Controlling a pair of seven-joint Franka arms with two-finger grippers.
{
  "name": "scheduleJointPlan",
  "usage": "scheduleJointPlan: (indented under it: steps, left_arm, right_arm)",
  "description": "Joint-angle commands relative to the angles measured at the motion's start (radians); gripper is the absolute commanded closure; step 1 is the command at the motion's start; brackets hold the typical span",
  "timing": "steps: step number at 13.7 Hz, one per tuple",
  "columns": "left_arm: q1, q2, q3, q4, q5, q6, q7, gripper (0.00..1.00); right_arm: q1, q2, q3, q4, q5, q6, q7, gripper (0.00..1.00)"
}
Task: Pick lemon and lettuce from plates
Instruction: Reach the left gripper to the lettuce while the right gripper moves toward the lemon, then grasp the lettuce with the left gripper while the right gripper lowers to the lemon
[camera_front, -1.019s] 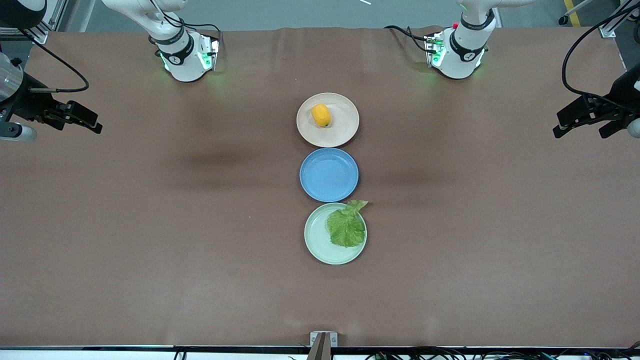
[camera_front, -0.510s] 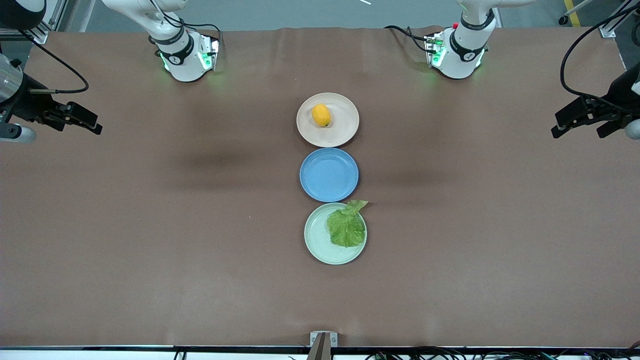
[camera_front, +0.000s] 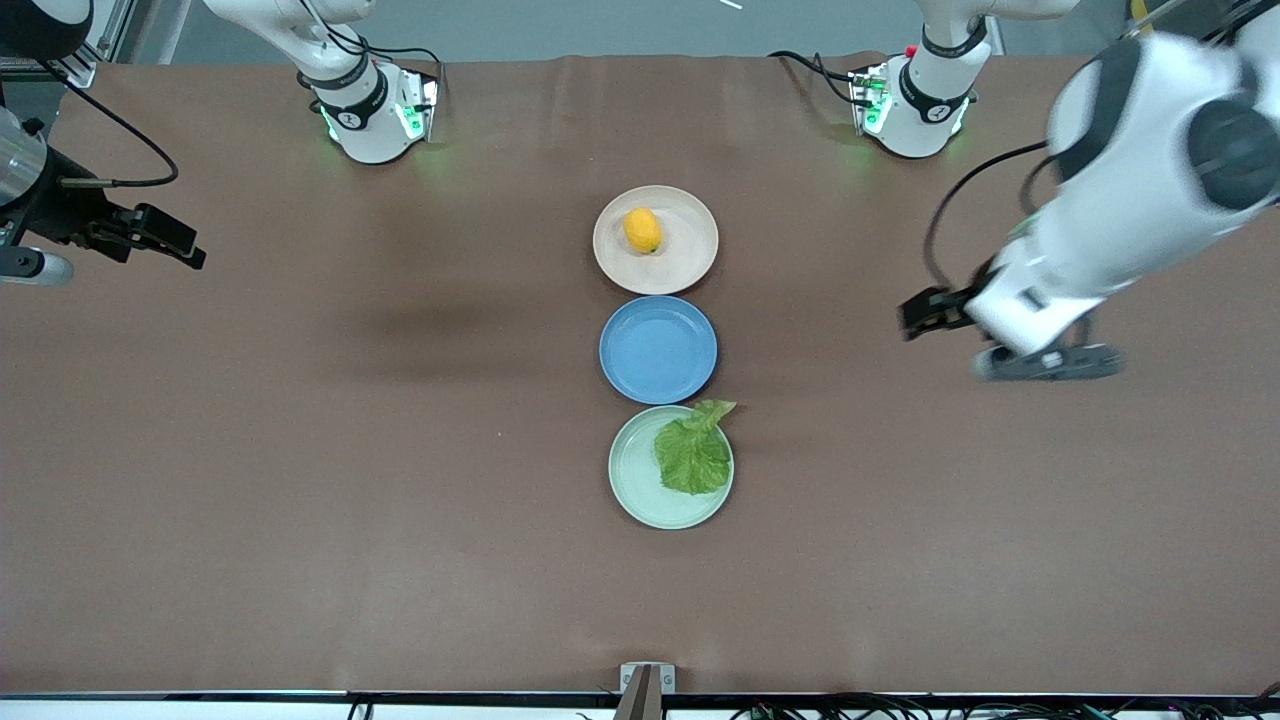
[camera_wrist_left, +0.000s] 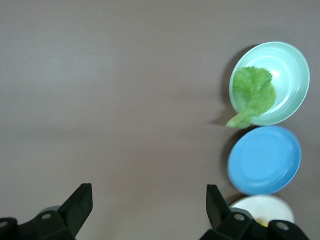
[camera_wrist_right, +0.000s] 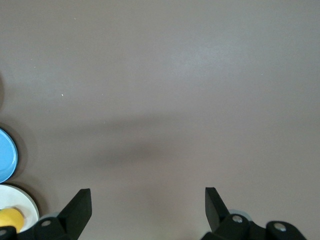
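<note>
The lemon (camera_front: 642, 230) lies on the beige plate (camera_front: 690, 262), the plate nearest the robots' bases. The lettuce (camera_front: 692, 452) lies on the mint green plate (camera_front: 632, 480), nearest the front camera, with its stem end over the rim. My left gripper (camera_front: 915, 318) is open and empty, up over bare table toward the left arm's end. Its wrist view (camera_wrist_left: 148, 192) shows the lettuce (camera_wrist_left: 255, 92) and mint plate (camera_wrist_left: 292, 70) off to one side. My right gripper (camera_front: 185, 247) is open and empty over the right arm's end of the table (camera_wrist_right: 147, 195); the lemon (camera_wrist_right: 11, 220) shows at that view's edge.
A blue plate (camera_front: 657, 350) sits between the beige and mint plates, touching or almost touching both. It also shows in the left wrist view (camera_wrist_left: 265, 160). The brown table cover (camera_front: 350, 450) is bare around the row of plates.
My left arm has swung in from the table's end toward the row of plates, most of it in the last half second. The right arm, plates, lemon and lettuce have not moved.
</note>
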Motion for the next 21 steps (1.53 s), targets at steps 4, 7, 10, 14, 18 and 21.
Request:
scheduleJointPlan:
  steps: [4,7,10,14,18,21]
  left_arm:
    - [-0.177,0.233,0.007,0.032,-0.003,0.347,-0.385,0.0]
    - [-0.216,0.311,0.007,0.014,-0.003,0.507,-0.473,0.0]
    - [-0.229,0.38,0.007,0.012,0.0,0.609,-0.527,0.0]
    - [-0.231,0.462,0.007,0.017,0.003,0.792,-0.619,0.0]
    - [-0.237,0.5,0.008,0.014,0.003,0.797,-0.63,0.0]
    - [-0.243,0.52,0.008,0.014,0.002,0.8,-0.648,0.08]
  right_arm:
    - [-0.003,0.201,0.014,0.108,-0.007,-0.01,-0.007,0.0]
    - [0.059,0.213,0.02,0.098,0.011,-0.037,0.044,0.0]
    - [0.201,0.173,0.02,0.011,0.075,-0.001,0.332,0.0]
    - [0.45,0.147,0.02,-0.086,0.082,0.126,0.812,0.0]
    - [0.656,0.15,0.02,-0.196,0.082,0.306,1.132,0.0]
    - [0.771,0.182,0.02,-0.227,0.082,0.419,1.359,0.0]
